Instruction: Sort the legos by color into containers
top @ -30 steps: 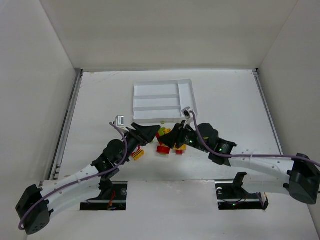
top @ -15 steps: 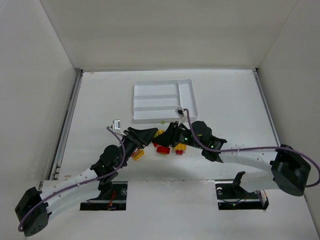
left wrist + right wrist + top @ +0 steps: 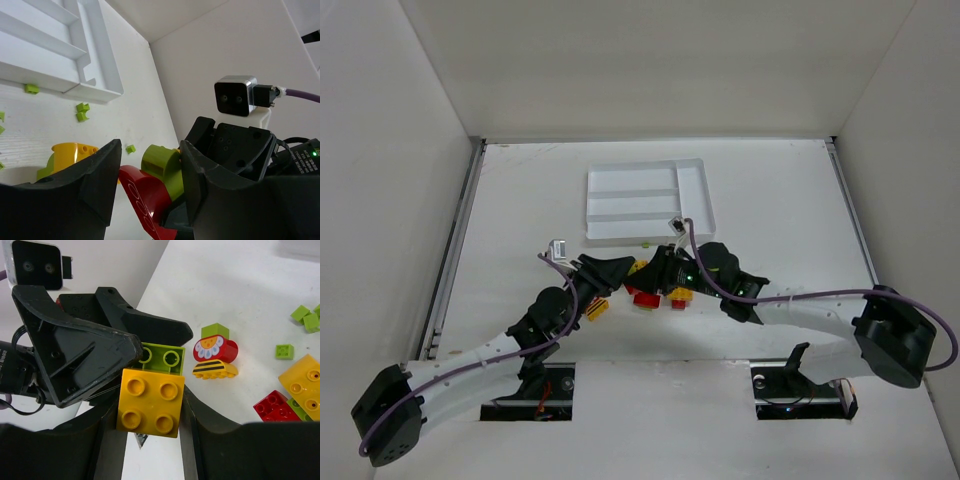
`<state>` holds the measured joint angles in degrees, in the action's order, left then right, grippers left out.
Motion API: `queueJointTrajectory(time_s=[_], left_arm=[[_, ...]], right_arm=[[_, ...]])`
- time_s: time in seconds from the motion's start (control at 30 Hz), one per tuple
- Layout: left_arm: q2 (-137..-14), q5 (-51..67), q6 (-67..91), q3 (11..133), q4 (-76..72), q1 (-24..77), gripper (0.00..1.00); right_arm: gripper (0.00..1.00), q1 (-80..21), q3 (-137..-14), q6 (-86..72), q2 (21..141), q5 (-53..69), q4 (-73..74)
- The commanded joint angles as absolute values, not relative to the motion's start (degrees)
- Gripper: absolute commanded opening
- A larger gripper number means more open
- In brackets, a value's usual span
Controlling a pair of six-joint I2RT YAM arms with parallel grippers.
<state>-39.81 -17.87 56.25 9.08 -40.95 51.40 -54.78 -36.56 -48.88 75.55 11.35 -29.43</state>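
Right wrist: right fingers (image 3: 212, 450) clamp yellow brick (image 3: 150, 402), left fingers (image 3: 90, 355) crowding.

A flat white tabletop (image 3: 790, 200) sits between plain white walls (image 3: 660, 70) at left, right and far; thin grey metal rails (image 3: 454, 250) run along its left and right edges.

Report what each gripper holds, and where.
Both hold one clump. The right gripper pinches its yellow brick by two opposite sides; the left gripper has its jaws on the lime green piece and red piece at the other end.
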Motion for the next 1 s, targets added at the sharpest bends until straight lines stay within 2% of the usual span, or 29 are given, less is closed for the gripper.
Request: queueJointTrajectory(time_s=[0.0, 0.1, 0.17, 0.27, 0.4, 0.53, 0.63, 0.77, 0.97], left_arm=[[-39.9, -16.4, 56.8, 10.6, -45.3, 52.4, 0.39], [-39.8, -16.9, 56.8, 10.7, -45.4, 52.4, 0.27], [-39.2, -17.4, 56.7, 10.6, -45.2, 52.4, 0.22], [-38.1, -18.2, 56.3, 10.4, -44.6, 52.2, 0.20], [-37.9, -18.5, 56.3, 10.1, -44.2, 51.5, 0.18], [-39.6, -18.5, 56.5, 10.4, -44.2, 51.1, 0.18], [-40.9, -18.5, 56.3, 10.6, -44.2, 51.1, 0.18], [-41.0, -18.5, 56.3, 10.5, -44.2, 50.9, 0.18], [-38.0, -18.5, 56.4, 9.8, -42.5, 48.9, 0.20]], right_arm=[[0.34, -55.2, -38.0, -49.3, 75.9, 12.0, -34.7], [0.37, -55.2, -38.1, -49.6, 76.4, 12.6, -34.7], [0.48, -55.2, -38.2, -49.4, 76.4, 12.0, -34.3], [0.66, -55.2, -37.8, -49.3, 76.2, 11.4, -34.0], [0.73, -55.0, -37.4, -49.0, 75.8, 11.3, -33.6], [0.72, -54.8, -37.4, -48.7, 75.7, 11.5, -33.2], [0.60, -54.8, -37.4, -48.5, 75.7, 11.3, -33.1], [0.56, -54.5, -36.7, -48.5, 75.8, 10.8, -33.1], [0.44, -54.3, -35.7, -48.4, 75.4, 9.5, -33.1]])
